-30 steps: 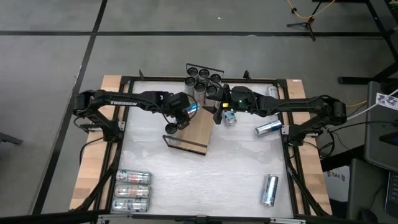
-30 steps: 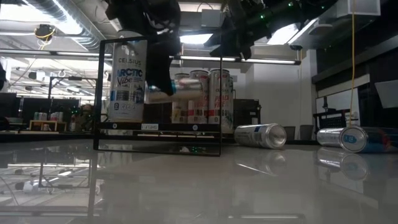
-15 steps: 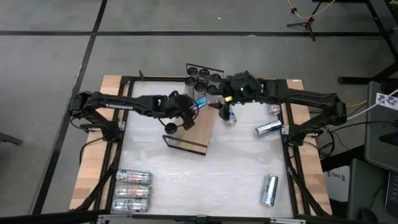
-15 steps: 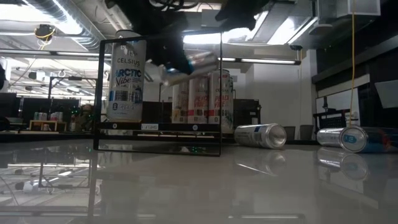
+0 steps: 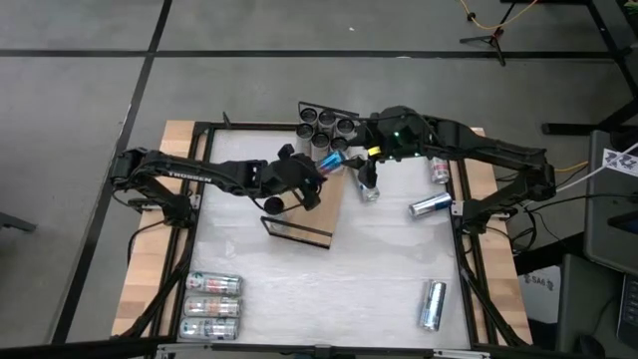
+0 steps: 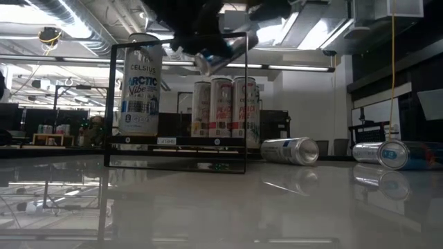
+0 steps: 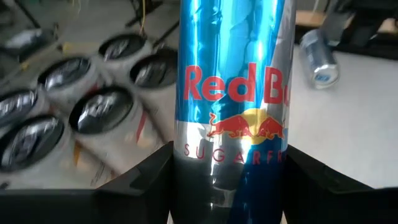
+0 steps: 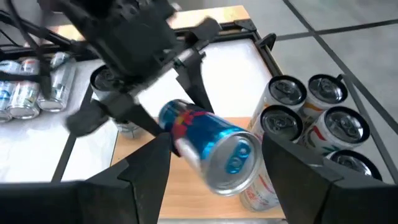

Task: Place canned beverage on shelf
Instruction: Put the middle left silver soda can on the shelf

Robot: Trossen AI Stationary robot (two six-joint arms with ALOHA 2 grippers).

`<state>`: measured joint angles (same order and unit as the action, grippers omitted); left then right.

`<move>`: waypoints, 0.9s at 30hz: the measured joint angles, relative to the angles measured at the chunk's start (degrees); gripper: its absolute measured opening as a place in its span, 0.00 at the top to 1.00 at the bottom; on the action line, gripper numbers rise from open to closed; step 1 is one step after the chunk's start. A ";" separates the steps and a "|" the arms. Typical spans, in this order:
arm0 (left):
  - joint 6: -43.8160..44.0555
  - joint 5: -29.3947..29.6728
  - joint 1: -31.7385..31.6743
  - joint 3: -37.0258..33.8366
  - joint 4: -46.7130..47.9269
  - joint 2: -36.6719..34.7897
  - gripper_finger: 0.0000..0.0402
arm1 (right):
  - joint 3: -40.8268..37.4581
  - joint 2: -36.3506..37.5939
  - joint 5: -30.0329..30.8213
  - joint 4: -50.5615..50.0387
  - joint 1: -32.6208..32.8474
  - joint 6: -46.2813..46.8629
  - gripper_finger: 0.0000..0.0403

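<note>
The shelf [image 5: 317,204] is a light-wood board with a black wire rail at each short end. Several cans [image 5: 324,130] stand at its far end, and a tall Celsius can [image 6: 140,84] stands near its near end. My left gripper [image 5: 321,170] is shut on a blue Red Bull can [image 5: 333,162], held in the air over the shelf; the can also shows in the low view [image 6: 223,52]. My right gripper [image 5: 369,168] is open just right of the can's top end. Its fingers [image 8: 143,180] stand apart on either side and touch nothing. My left gripper pinches the Red Bull can between its two fingers by the side walls near its bottom end [image 7: 186,171]. The fingers come from the table's left, and the can points on past them. The can is lifted clear of the shelf and tilted, with its top end [image 8: 235,155] higher and toward the right arm.
Loose cans lie on the white tabletop: three side by side at the near left [image 5: 211,304], one at the near right [image 5: 432,304], two by the right edge [image 5: 431,205], and one beside the shelf under the right gripper [image 5: 370,189].
My left gripper has risen and gone toward the table's far right with the Red Bull can. The can has tipped from near level to top end up. My right gripper has drawn back up and toward the far right edge.
</note>
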<state>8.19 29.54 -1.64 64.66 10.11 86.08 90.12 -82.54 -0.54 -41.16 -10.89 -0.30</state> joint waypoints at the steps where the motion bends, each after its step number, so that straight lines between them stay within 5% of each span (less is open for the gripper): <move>1: -0.94 0.26 0.38 0.00 -0.91 0.00 0.48 | -0.01 0.00 0.02 -0.37 -0.02 0.00 0.38; 27: -10.47 7.33 5.19 0.00 -10.73 0.11 0.48 | 0.05 0.11 -7.52 -0.62 -0.02 3.07 0.38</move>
<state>-2.28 36.87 3.55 64.66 -0.62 86.19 90.17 -82.43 -8.05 -41.78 -10.92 2.78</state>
